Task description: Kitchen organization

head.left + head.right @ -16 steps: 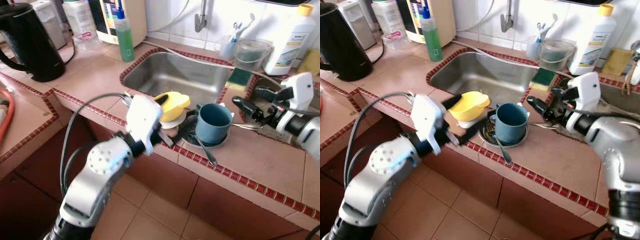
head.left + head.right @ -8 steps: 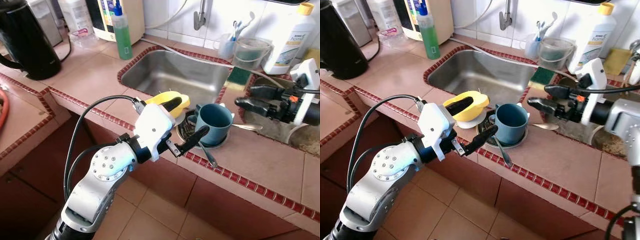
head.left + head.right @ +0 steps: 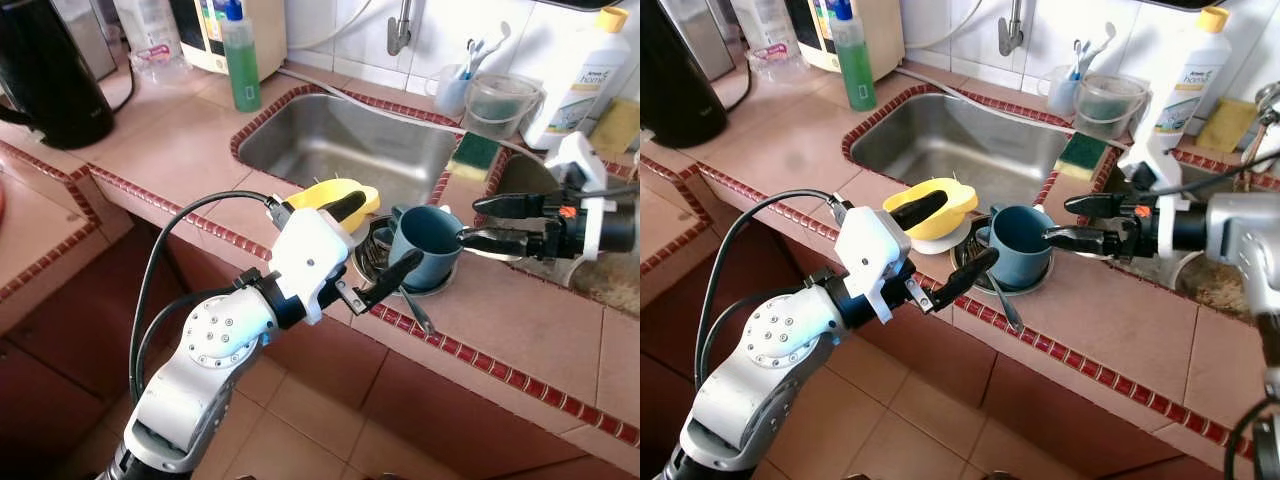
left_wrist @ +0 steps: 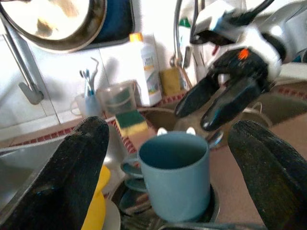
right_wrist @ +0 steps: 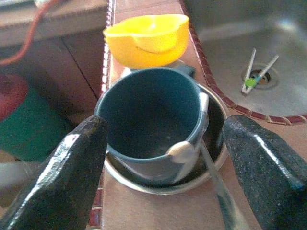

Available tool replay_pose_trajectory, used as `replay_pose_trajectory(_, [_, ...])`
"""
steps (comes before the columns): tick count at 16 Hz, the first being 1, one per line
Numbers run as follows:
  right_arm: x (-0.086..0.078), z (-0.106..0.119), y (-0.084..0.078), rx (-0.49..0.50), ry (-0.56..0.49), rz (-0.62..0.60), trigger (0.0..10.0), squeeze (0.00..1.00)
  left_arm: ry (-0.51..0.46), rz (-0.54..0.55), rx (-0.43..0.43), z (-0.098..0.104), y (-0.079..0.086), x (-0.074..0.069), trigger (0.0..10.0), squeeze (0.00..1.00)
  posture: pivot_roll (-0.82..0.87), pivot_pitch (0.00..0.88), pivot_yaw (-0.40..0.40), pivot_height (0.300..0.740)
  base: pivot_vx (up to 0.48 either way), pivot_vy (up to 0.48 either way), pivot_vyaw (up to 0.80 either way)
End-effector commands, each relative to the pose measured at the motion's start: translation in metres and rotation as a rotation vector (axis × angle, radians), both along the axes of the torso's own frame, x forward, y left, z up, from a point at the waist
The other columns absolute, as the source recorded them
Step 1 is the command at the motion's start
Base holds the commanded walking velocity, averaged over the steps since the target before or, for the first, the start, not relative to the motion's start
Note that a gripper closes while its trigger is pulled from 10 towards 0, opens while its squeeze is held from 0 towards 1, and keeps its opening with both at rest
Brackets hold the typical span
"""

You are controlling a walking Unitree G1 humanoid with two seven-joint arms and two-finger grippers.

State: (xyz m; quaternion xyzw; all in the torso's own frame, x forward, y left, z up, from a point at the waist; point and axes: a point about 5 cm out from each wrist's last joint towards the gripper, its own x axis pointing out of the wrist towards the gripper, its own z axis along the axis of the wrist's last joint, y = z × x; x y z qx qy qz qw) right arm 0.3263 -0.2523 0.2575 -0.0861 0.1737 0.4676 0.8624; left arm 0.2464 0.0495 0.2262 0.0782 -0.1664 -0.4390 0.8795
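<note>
Desk: terracotta-tiled desk with red mosaic edging (image 3: 180, 150); carries everything below.
Sink: stainless steel sink basin (image 3: 350, 150), set into the desk behind the dish pile; two pale sticks with a green bit lie by its drain in the right wrist view.
Kettle: black electric kettle (image 3: 45, 85), far left corner, well apart from the work.
Bottles: green soap bottle with blue cap (image 3: 240, 55) behind the sink's left corner; white detergent bottle with yellow cap (image 3: 580, 75) at the back right.
Bowl: yellow plastic bowl with a spout (image 3: 930, 208), tilted on a small white dish at the desk's front edge, just beside the cup.
Cup: blue-grey plastic cup (image 3: 1020, 245), upright in a shallow metal plate (image 3: 980, 272); judged to be the piece now being sorted.
Spoon: metal spoon (image 5: 184, 151), leaning on the plate rim, handle running out over the plate.
Sponge: green-and-yellow sponge (image 3: 478, 155) on the sink's right rim.
Left tool (image 3: 368, 255): fingers spread wide, holding nothing; one finger reaches over the yellow bowl, the other lies low before the plate. Judged a bracketing pose, cup centred between them.
Right tool (image 3: 1062, 222): fingers wide, empty, level, tips at the cup's right side near the rim; contact uncertain.
View notes: right wrist view looks down into the cup, which appears empty, something the head views leave unclear. Left wrist view shows the right tool behind the cup.
</note>
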Motion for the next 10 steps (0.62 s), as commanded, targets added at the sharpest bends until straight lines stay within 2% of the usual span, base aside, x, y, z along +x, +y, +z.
replay_pose_trajectory(1, [0.005, 0.004, 0.002, -0.024, -0.012, 0.017, 10.0, 0.0, -0.029, 0.004, -0.005, 0.004, -0.001, -0.005, 10.0, 0.0, -0.2, 0.161, -0.051, 0.74, 0.0, 0.0, 0.0])
replay_pose_trajectory(4, [0.01, 0.005, 0.003, -0.022, -0.016, 0.008, 10.0, 0.0, -0.03, 0.01, -0.01, 0.004, -0.001, -0.006, 10.0, 0.0, -0.2, 0.165, -0.06, 0.74, 0.0, 0.0, 0.0])
replay_pose_trajectory(5, [0.019, 0.004, 0.007, 0.005, -0.016, -0.015, 10.0, 0.0, -0.031, 0.013, -0.018, 0.005, -0.002, -0.009, 10.0, 0.0, -0.19, 0.169, -0.069, 0.74, 0.0, 0.0, 0.0])
replay_pose_trajectory(10, [0.031, -0.005, 0.021, 0.04, 0.018, 0.01, 10.0, 0.0, 0.001, -0.028, -0.011, 0.003, -0.008, -0.021, 10.0, 0.0, -0.17, 0.177, -0.072, 0.74, 0.0, 0.0, 0.0])
